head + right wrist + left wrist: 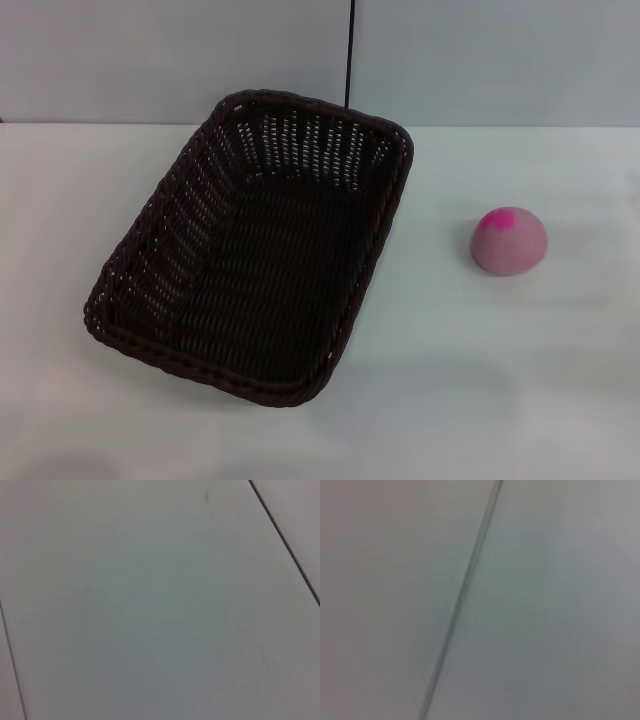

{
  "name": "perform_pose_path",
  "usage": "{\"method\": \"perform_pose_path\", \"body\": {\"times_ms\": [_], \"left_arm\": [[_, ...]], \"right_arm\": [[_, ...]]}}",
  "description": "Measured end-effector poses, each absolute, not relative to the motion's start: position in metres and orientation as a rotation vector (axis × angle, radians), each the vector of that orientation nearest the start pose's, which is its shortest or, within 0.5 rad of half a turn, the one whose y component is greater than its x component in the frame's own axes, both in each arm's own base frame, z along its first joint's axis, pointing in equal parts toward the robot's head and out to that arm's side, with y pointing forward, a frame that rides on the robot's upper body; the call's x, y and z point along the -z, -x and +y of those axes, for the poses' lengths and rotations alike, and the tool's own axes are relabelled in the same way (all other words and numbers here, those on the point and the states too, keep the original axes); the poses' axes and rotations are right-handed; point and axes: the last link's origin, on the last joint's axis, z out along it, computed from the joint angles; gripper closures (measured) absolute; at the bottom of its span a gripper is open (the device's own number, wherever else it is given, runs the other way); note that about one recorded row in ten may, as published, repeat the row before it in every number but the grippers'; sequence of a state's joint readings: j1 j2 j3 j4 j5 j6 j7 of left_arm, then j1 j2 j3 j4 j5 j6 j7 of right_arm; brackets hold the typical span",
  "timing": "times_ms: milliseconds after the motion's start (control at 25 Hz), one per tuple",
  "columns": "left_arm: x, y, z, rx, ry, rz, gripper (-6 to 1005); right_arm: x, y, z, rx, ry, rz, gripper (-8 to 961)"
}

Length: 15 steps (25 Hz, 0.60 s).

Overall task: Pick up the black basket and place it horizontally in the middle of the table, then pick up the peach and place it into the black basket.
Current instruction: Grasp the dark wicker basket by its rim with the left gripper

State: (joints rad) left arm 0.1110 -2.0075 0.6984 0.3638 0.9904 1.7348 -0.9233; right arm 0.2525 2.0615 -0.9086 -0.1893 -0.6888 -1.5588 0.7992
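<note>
The black basket (pixel 255 245) lies empty on the white table (pixel 480 370), left of centre, its long side running at a slant from near left to far right. The peach (pixel 510 241) sits on the table to the right of the basket, apart from it, magenta patch up. Neither gripper shows in the head view. The left wrist view and the right wrist view show only plain grey panels with thin seams, no fingers and no task object.
A grey wall (pixel 150 50) with a dark vertical seam (pixel 350 50) stands behind the table's far edge. White tabletop lies between basket and peach and along the near edge.
</note>
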Motion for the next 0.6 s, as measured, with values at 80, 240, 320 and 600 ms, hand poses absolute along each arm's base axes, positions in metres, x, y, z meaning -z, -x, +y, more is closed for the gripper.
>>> {"method": "perform_pose_path", "body": {"times_ms": [80,240,320,600], "left_arm": [[-0.111,0.387,0.147,1.067,1.678,-0.662,198],[-0.13,0.374,0.168,1.026,1.856,-0.732,198],[-0.138,0.364,0.181,0.967,1.953,-0.781,198],[-0.146,0.309,0.242,0.525,2.238,-0.989,198]], "right_arm": [[-0.051,-0.344,0.267,-1.22,1.538,0.632,293],[-0.052,-0.345,0.265,-1.219,1.528,0.635,293],[-0.051,-0.346,0.264,-1.218,1.523,0.639,293],[-0.051,-0.349,0.26,-1.218,1.496,0.649,294]]}}
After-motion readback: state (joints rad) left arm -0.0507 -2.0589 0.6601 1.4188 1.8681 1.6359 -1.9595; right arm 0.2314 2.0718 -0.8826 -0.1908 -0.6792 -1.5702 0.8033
